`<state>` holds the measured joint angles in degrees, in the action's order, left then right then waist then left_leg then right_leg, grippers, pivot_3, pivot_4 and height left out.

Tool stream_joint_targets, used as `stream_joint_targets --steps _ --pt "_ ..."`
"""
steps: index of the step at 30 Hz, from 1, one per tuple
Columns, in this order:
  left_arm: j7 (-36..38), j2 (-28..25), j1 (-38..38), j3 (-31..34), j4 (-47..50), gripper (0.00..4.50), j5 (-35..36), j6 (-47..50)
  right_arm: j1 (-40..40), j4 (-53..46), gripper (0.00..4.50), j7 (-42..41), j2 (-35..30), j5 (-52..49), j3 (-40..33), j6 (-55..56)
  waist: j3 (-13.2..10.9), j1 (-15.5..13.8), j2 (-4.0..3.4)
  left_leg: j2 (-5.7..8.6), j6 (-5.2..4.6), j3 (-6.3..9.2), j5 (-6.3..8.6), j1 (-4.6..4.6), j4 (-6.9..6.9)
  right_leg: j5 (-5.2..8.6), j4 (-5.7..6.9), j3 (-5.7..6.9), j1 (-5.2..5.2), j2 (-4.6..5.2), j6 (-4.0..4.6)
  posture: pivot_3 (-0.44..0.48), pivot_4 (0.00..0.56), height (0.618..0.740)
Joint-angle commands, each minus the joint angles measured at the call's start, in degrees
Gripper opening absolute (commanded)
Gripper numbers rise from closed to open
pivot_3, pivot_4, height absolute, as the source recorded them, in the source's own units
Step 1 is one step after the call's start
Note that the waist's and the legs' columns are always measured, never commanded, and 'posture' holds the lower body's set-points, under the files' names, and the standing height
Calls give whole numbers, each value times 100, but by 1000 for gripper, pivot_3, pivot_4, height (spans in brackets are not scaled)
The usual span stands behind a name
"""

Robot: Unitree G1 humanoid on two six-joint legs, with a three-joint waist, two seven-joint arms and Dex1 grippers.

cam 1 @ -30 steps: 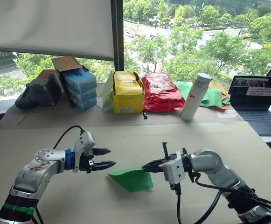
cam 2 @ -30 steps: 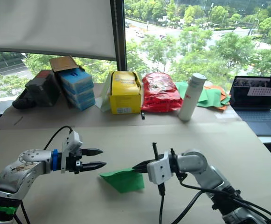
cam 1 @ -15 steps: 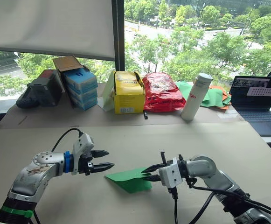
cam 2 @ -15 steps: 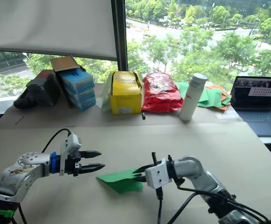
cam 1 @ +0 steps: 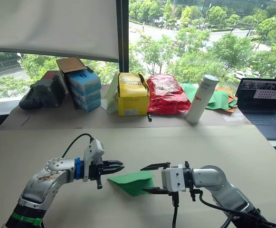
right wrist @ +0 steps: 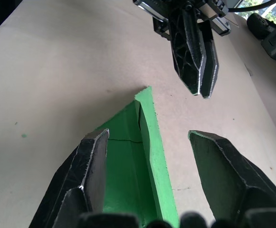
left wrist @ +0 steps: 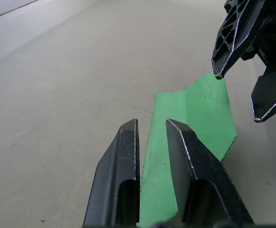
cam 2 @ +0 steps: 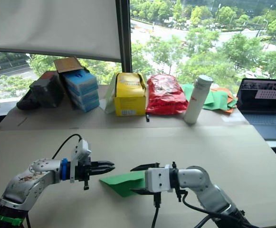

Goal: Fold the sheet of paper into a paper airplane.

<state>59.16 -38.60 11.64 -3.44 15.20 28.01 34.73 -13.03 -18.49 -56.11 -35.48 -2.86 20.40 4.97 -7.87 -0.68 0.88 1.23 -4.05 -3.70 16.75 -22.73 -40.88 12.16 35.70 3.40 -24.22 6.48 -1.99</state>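
bench [cam 1: 233,147]: wide tan surface under both arms; a second strip along the window carries the clutter.
laptop [cam 1: 263,102]: open at the far right end, screen lit.
red bag [cam 1: 165,94]: stands at the back, just beside the yellow box.
yellow box [cam 1: 131,94]: upright at the back, near the middle.
blue boxes [cam 1: 84,89]: a stack at the back left, with a brown carton on top.
dark bag [cam 1: 42,91]: at the far left end of the back row.
white bottle [cam 1: 198,99]: upright at the back, right of the red bag.
heap of sheets [cam 1: 217,99]: green and orange paper behind the bottle, near the laptop.
sheet of paper [cam 1: 132,182]: green, folded to a pointed wedge with a raised crease; lies flat on the bench between the two tools, its point toward the left tool and its broad end toward the right one.
right tool [cam 1: 151,178]: fingers spread wide apart, one above and one below the broad end of the sheet; the right wrist view shows the paper lying in the gap between them, not clamped.
left tool [cam 1: 115,166]: fingers drawn nearly together with a thin gap left, holding nothing; tips sit just above the pointed end of the sheet, and in the left wrist view the paper shows beneath them.
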Motion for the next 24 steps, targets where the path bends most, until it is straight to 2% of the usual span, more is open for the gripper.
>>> stream_joint_targets --steps 1,5,8,15,24 --pt "-12 -37 21 -376 -144 37 -536 -563 73 -398 2984 158 -45 -27 -236 -200 0 0 0 1 0 0 0 0 0 0 0 0 0 0 0 0 150 740" --pt "145 -81 -53 -738 -256 37 -863 -900 199 -622 2984 218 -104 -38 -294 -423 0 1 0 1 -1 -1 0 -1 1 1 -1 0 -1 -1 2 0 150 740" --pt "169 -198 -87 -1073 -536 37 -1408 -1351 313 -712 2984 249 -165 8 -295 -473 0 -1 0 0 -4 -1 2 -1 1 1 -2 0 -1 0 2 0 150 740" --pt "270 -324 14 -1350 -877 37 -1939 -1910 372 -597 2984 190 -220 266 -62 -422 0 -3 0 -2 -9 -1 6 11 1 2 -2 -2 7 1 3 0 150 740" --pt "278 -317 -55 -1392 -934 37 -2048 -2104 253 -70 2984 200 -187 796 260 17 1 -4 0 -2 -18 -3 10 25 2 3 -1 -4 17 2 2 0 150 740"
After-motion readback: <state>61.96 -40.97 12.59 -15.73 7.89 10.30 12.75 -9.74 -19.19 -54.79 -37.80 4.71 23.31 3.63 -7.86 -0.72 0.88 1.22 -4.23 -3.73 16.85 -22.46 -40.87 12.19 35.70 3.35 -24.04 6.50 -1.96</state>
